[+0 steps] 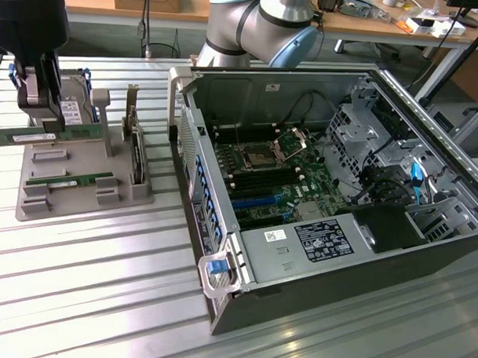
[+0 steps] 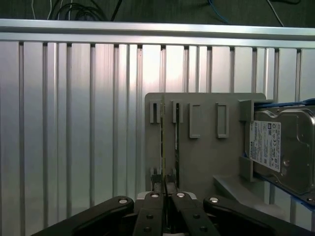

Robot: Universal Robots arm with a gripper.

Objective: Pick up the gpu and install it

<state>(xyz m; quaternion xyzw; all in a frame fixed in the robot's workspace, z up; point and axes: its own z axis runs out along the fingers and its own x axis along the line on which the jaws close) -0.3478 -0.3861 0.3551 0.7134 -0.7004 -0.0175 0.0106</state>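
The memory stick (image 1: pixel 68 132) is a long thin green board with a white label. It hangs level just above the grey holder tray (image 1: pixel 81 201) at the exterior view's left. My black gripper (image 1: pixel 43 126) is shut on its middle from above. In the wrist view the gripper (image 2: pixel 164 192) pinches the board's thin edge (image 2: pixel 162 169), and the tray (image 2: pixel 206 157) lies below it. A second green stick (image 1: pixel 66 181) still lies in a slot of the tray. The open computer case (image 1: pixel 429 131) with its motherboard (image 1: pixel 271 172) lies at the exterior view's right.
A silver hard drive in blue rails (image 2: pixel 283 147) stands at the tray's back. An upright dark card with a metal bracket (image 1: pixel 135 148) sits near the case. The case's side wall (image 1: pixel 194 158) rises between tray and motherboard. The ribbed metal table (image 1: pixel 102 284) spreads in front.
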